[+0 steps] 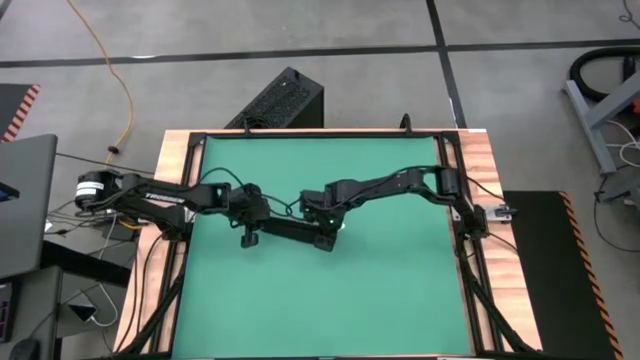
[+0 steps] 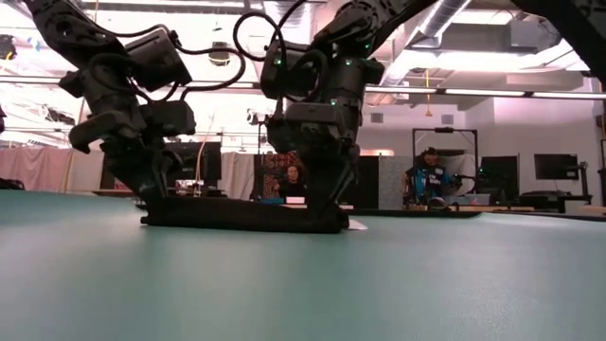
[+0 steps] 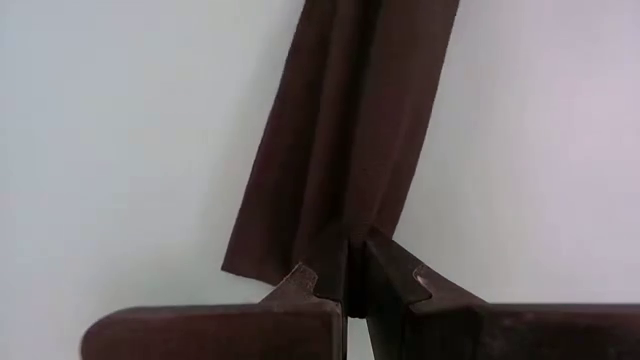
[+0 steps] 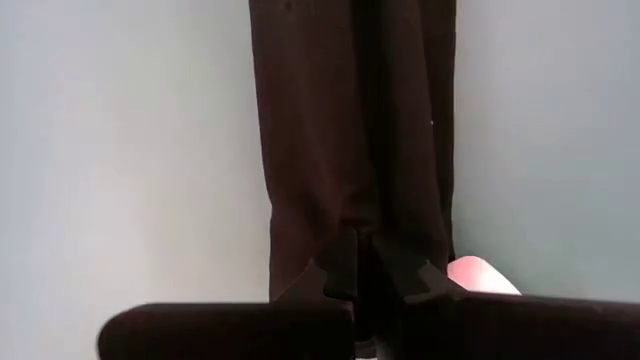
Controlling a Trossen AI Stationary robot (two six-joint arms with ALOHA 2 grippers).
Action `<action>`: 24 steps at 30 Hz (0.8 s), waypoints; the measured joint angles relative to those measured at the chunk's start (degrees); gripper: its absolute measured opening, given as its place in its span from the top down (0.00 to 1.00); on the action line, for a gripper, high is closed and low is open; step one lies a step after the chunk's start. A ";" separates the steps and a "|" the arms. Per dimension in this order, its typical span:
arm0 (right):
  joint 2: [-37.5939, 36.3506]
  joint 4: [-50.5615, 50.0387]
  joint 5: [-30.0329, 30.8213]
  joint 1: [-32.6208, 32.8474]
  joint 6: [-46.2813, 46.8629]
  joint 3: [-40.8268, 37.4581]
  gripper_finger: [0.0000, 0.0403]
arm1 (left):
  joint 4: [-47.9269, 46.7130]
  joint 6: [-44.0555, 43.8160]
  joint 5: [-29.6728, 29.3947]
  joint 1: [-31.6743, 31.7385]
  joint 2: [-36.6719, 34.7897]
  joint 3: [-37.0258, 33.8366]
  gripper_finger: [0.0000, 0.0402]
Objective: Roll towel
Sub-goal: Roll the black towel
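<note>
The towel [image 1: 290, 231], folded into a narrow band, lies mid-surface [image 1: 380, 300], its long axis running from one arm to the other. The left gripper [image 1: 249, 238] pinches one end with fingers [image 3: 305, 285] pressed together; the right gripper [image 1: 322, 240] pinches the opposite end likewise. Both stand equally near; any roll must turn about this axis.
</note>
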 joint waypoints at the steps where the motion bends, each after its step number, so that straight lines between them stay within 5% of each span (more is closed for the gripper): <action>1: 0.47 0.02 -0.39 -0.07 -0.03 0.04 0.95 | -0.27 -0.04 0.59 0.46 0.00 0.00 1.00; 6: 1.37 -0.16 -1.95 -0.65 -0.49 -0.01 0.95 | -1.08 -1.92 -0.28 1.67 0.00 0.00 1.00; 12: 1.42 0.63 -1.95 -1.03 -0.95 -0.07 0.95 | -7.01 -1.57 -15.69 1.69 -0.63 0.55 0.91; 24: 1.56 1.29 -1.80 -1.00 -2.12 -0.16 0.95 | -11.77 -6.32 -17.64 -0.19 -6.23 2.65 0.79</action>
